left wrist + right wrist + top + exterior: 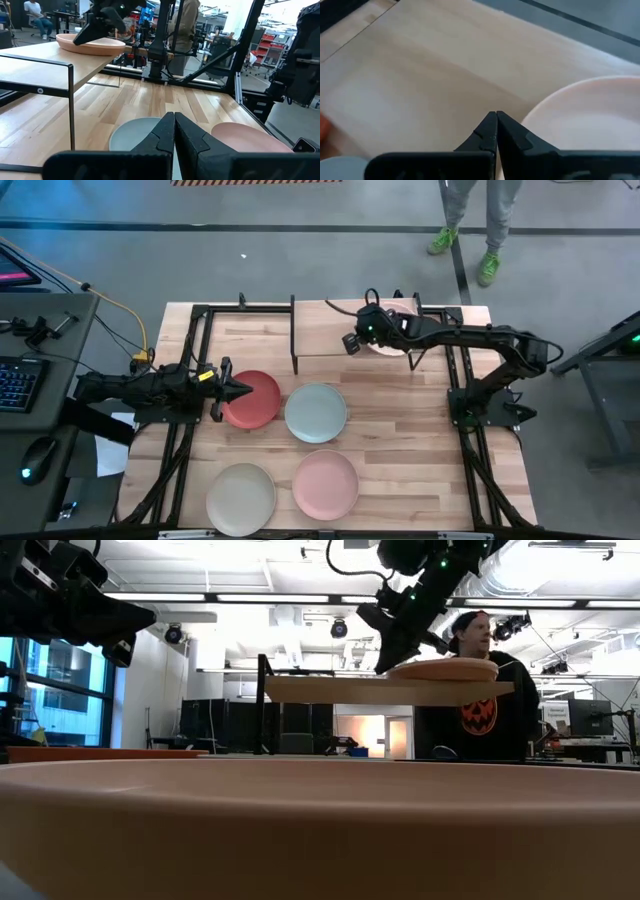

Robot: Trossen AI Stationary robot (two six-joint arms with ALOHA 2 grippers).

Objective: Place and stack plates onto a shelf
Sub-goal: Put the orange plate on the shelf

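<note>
While the pale peach plate lies flat on the shelf, toward the board's right end, the right gripper hovers over the shelf top just beside that plate's rim, fingers pressed together and holding nothing. The right wrist view confirms this: closed tips over bare light wood, the peach plate alongside and apart from them.

Four plates rest on the worktop in front of the shelf: red plate and pale blue-grey plate in the nearer row to the shelf, cream-beige plate and pink plate near the front edge. A sixth plate is not made out in the high view.

The left gripper is raised well above the left rim of the red plate, fingers closed and empty; the tips do not touch the rim.

Judgement: first placement looks complete; the step in hand is picking up the second plate, likely the red one. Next move calls for the left gripper to open, straddle the red plate's rim, close and lift. The right arm should clear the shelf so the next plate can be set on the peach one or beside it.
</note>
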